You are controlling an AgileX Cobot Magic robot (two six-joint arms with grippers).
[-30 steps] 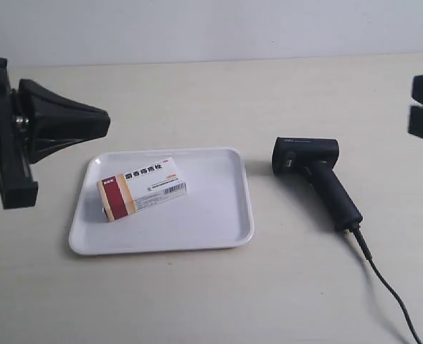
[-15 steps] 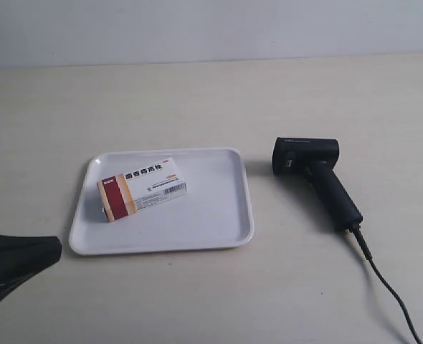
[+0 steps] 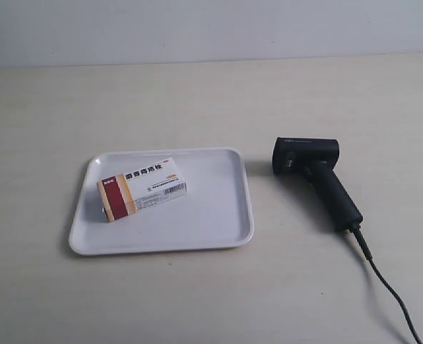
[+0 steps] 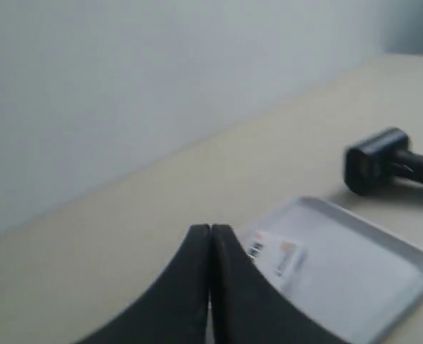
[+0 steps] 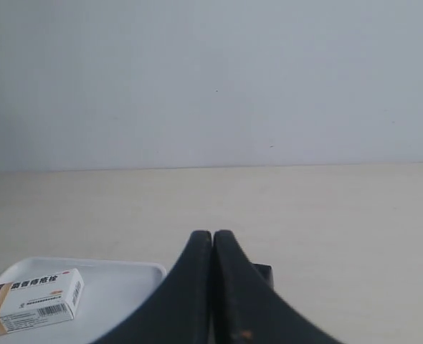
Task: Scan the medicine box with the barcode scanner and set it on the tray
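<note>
The medicine box point(image 3: 142, 187) lies flat in the left half of the white tray point(image 3: 219, 208), its red and orange band toward the tray's left rim. To the right of the tray the black barcode scanner point(image 3: 315, 175) lies on its side on the table, cable trailing to the lower right. Neither arm shows in the exterior view. In the left wrist view my left gripper point(image 4: 211, 231) is shut and empty, with the box point(image 4: 276, 259), the tray point(image 4: 369, 265) and the scanner point(image 4: 383, 159) beyond it. My right gripper point(image 5: 213, 236) is also shut and empty, away from the box point(image 5: 36, 300); the scanner point(image 5: 263, 273) is mostly hidden behind its fingers.
A beige table point(image 3: 197, 100) runs back to a plain pale wall point(image 3: 211, 29). The scanner's thin black cable point(image 3: 387, 287) crosses the table toward the lower right corner of the exterior view.
Both arms have withdrawn from the exterior view: the arm at its left dropped to the lower left corner, then left the frame; the one at its right edge left earlier. Box, tray and scanner stayed put.
</note>
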